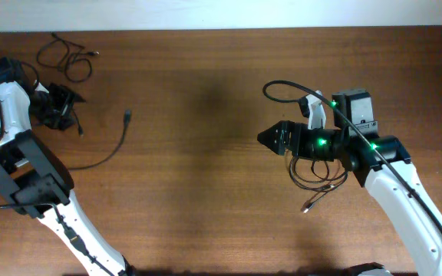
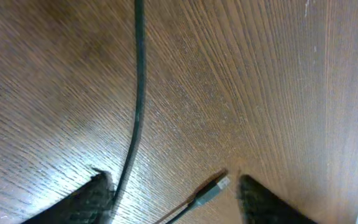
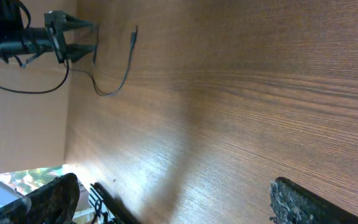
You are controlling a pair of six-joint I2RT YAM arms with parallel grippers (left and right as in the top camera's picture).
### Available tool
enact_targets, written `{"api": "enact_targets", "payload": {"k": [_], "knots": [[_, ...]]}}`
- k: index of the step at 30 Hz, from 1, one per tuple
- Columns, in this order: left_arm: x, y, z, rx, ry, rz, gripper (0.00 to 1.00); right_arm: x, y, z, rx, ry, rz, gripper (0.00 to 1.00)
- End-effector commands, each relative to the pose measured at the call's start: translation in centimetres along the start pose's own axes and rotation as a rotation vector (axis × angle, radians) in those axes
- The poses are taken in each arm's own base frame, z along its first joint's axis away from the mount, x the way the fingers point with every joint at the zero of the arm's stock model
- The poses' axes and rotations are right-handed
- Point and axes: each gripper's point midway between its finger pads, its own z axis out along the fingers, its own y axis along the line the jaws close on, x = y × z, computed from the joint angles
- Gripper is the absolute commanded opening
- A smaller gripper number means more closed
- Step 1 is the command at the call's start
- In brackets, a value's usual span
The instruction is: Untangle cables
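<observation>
The cables near the table's left edge look light, limp; pinch beside a plug. Seemingly empty, the left gripper stands parted; the right gripper gapes wide.

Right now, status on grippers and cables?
Left gripper open over loose strand. Right gripper open, empty. Tangle partly hidden under right arm; small coil far left.

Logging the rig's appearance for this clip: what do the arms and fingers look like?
The left arm and right arm have white links with black joints and black wires along them. Green lights glow near the right wrist. The fingers are black, with a rough surface.
</observation>
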Motion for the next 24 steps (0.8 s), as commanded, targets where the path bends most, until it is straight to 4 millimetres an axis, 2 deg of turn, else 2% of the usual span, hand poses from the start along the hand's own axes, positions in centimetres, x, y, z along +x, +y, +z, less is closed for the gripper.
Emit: {"api": "enact_targets", "payload": {"k": [1,3,8,10,12,14,17,19,22,24], "knots": [[0.0,-0.6,-0.9,0.022,-0.012,0.014,0.87,-0.1,0.1,0.1,0.004,-0.001,-0.02,0.98],[0.0,-0.6,-0.9,0.022,-0.012,0.014,0.99,-0.1,0.1,0.1,0.004,-0.001,-0.021,0.98],[-0.4,-1.2,-0.8,0.043,-0.026,0.051,0.99,-0.1,0.1,0.1,0.004,-0.001,-0.021,0.98],[-0.3,-3.1,-0.9,0.137,-0.02,0.162,0.99,-0.1,0.1,0.1,0.004,-0.001,-0.02,0.99],[-0.4,-3.7,-1.0,0.169,-0.024,0.2,0.99,-0.1,0.1,0.1,0.004,-0.001,-0.02,0.98],[-0.8,-3.4,-1.0,0.145,-0.042,0.198,0.99,-0.1,0.1,0.1,0.004,-0.001,-0.021,0.98],[-2.5,0.3,-0.8,-0.089,-0.131,0.192,0.99,-0.1,0.1,0.1,0.004,-0.002,-0.021,0.99],[-2.5,1.6,-0.9,-0.183,-0.14,0.239,0.99,-0.1,0.1,0.1,0.004,-0.002,-0.021,0.98],[-1.9,1.4,-0.8,-0.202,-0.129,0.272,0.99,-0.1,0.1,0.1,0.004,-0.001,-0.02,0.99],[-2.0,1.3,-2.0,-0.218,-0.154,0.254,0.99,0.0,0.1,0.1,0.004,0.0,-0.019,0.98]]}}
